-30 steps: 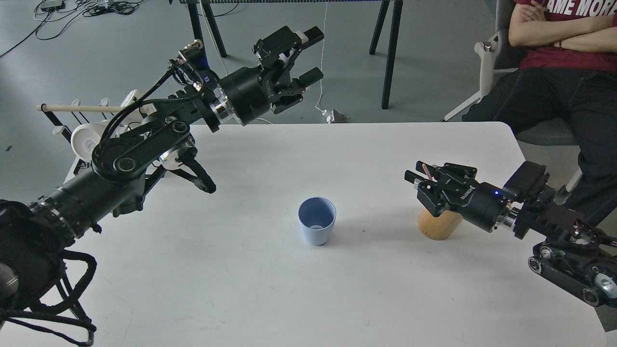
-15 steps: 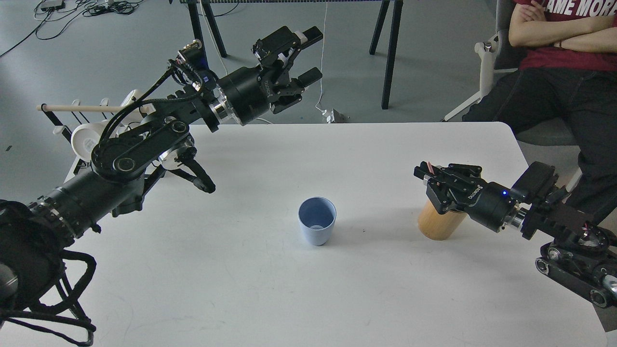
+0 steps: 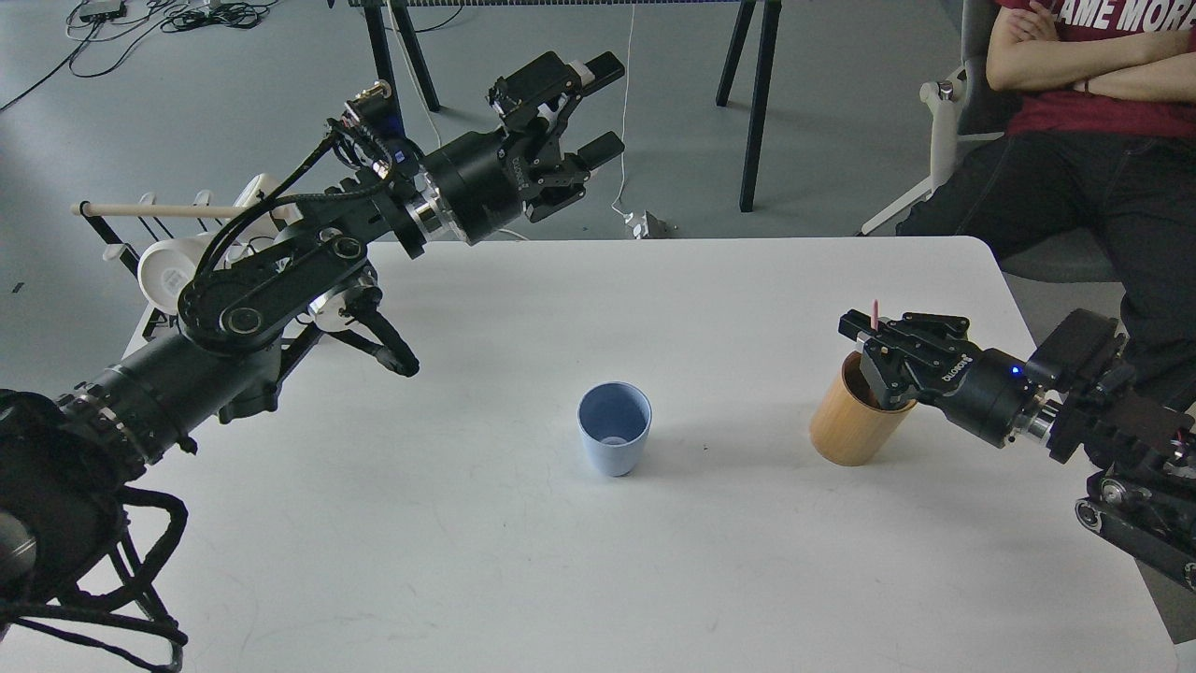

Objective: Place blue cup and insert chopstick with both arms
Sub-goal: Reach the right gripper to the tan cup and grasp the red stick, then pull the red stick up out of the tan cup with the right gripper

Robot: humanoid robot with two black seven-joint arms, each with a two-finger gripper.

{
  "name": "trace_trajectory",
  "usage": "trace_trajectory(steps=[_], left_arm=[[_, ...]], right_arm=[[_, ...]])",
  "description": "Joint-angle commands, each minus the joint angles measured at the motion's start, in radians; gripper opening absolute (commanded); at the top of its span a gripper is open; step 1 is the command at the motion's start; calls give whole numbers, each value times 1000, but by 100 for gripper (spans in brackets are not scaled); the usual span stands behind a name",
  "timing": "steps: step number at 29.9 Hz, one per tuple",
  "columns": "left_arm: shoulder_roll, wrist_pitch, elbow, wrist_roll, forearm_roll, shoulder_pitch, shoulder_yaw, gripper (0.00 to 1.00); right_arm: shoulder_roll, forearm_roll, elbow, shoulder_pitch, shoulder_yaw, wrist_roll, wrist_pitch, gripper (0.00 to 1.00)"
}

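Left jaws (image 3: 587,112) gape wide, empty, above the table's (image 3: 523,561) far edge. Right jaws (image 3: 878,350) pinch the pink chopstick (image 3: 875,314) over the bamboo cup (image 3: 846,430). The blue cup (image 3: 614,430) stands upright mid-table, with open room around it.

A white table (image 3: 710,561) with rounded corners stands on a smooth grey floor (image 3: 215,112). Black table legs (image 3: 757,103) rise behind it. Cables (image 3: 168,14) lie tangled at the far left. A seated person (image 3: 1093,140) in a red shirt, arms crossed, occupies a chair (image 3: 944,121) at right.
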Motion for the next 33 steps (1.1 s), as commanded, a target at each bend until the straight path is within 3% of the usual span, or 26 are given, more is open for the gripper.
trace_trajectory(steps=[1,12,23,29,33], left_arm=[[-2,17,0,0,0,0,2,97],[-14,20,0,0,0,2,2,97],[-14,21,21,0,0,48,5,97],[-2,21,23,0,0,86,3,97],[5,21,31,0,0,112,3,97]], right_arm=[[-20,1,4,0,6,0,0,4],[-71,42,78,-2,72,0,0,1],[-183,225,324,9,191,0,0,1],[-149,251,361,99,179,0,0,1],[-4,259,351,176,103,0,0,1]])
